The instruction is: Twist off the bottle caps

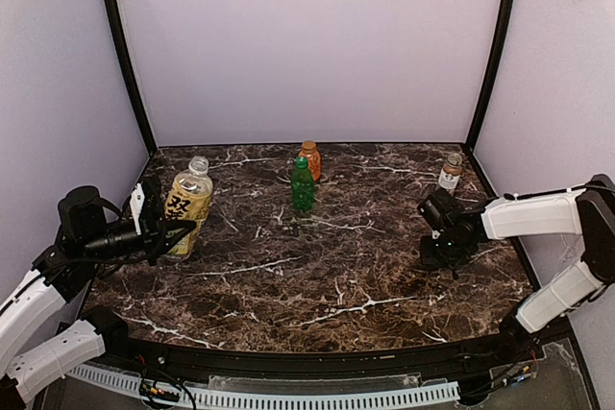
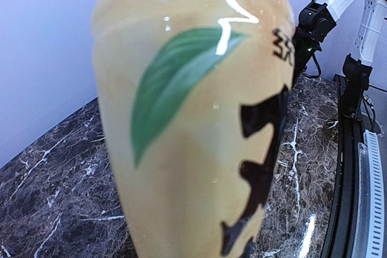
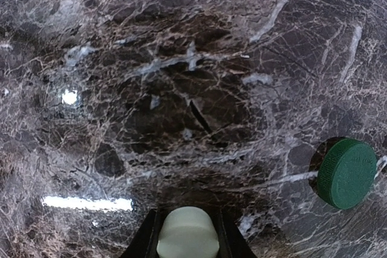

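My left gripper (image 1: 176, 228) is shut on the tall yellow bottle (image 1: 188, 201) at the table's left; the bottle's label with a green leaf and black characters fills the left wrist view (image 2: 193, 125), hiding the fingers. Its neck shows clear with no cap that I can make out. My right gripper (image 1: 434, 254) points down close over the table at the right, shut on a pale white cap (image 3: 187, 240) between its dark fingers (image 3: 142, 240). A green cap (image 3: 347, 173) lies on the table beside it. The green bottle (image 1: 303, 185), orange bottle (image 1: 309, 159) and clear bottle (image 1: 450, 172) stand upright at the back.
The dark marble table (image 1: 317, 285) is closed in by pale walls behind and at both sides, with black frame posts (image 1: 125, 55) at the back corners. The clear bottle stands near the right wall, just behind my right arm.
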Tool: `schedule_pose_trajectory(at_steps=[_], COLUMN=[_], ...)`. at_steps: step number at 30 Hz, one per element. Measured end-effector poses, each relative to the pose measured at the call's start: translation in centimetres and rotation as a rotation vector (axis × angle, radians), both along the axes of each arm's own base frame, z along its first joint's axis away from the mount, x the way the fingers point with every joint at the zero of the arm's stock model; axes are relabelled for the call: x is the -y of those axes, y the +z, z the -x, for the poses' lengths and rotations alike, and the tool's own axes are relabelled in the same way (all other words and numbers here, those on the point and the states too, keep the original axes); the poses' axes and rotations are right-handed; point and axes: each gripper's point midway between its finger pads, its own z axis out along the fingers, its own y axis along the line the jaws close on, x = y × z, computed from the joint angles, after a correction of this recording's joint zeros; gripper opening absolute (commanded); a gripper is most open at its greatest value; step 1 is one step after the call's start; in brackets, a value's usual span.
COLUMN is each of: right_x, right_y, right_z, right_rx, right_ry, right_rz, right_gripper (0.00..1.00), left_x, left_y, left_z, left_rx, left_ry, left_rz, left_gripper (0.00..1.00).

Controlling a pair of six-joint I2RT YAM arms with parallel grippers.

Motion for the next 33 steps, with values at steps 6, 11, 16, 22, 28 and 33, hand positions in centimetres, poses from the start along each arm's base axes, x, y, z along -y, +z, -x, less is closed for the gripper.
schedule_pose_trajectory(at_steps=[6,11,16,22,28,33], right_x=[-0.5,-0.7,-0.8,-2.0,-14.6,-26.4], right_y=[0.0,0.0,0.1,3.8,20.8,36.3], right_z=[-1.6,-2.4,-2.3,-2.4,-4.0,3.3], right_rx=[0.037,0.054,0.048,0.074,0.502,0.872], right_ry=[-0.008,-0.007,-0.004,0.078,0.541,1.078], right_rz=[0.005,0.003,-0.003,-0.022,-0.271,-0.703], right_gripper=[0.29,0.59,0.68,0.98,0.99,0.97], left_x=[-0.1,-0.1,-0.1,0.3,1.1,1.9], left_y=[0.0,0.0,0.0,0.5,2.9,5.2], left_z=[-0.1,-0.1,-0.1,0.4,1.3,2.5], left_rx=[0.001,0.002,0.002,0.008,0.054,0.089], left_ry=[0.005,0.006,0.001,-0.035,-0.114,-0.202], left_rz=[0.000,0.000,0.001,0.010,0.050,0.088], left_gripper=[0.08,0.09,0.10,0.12,0.14,0.14])
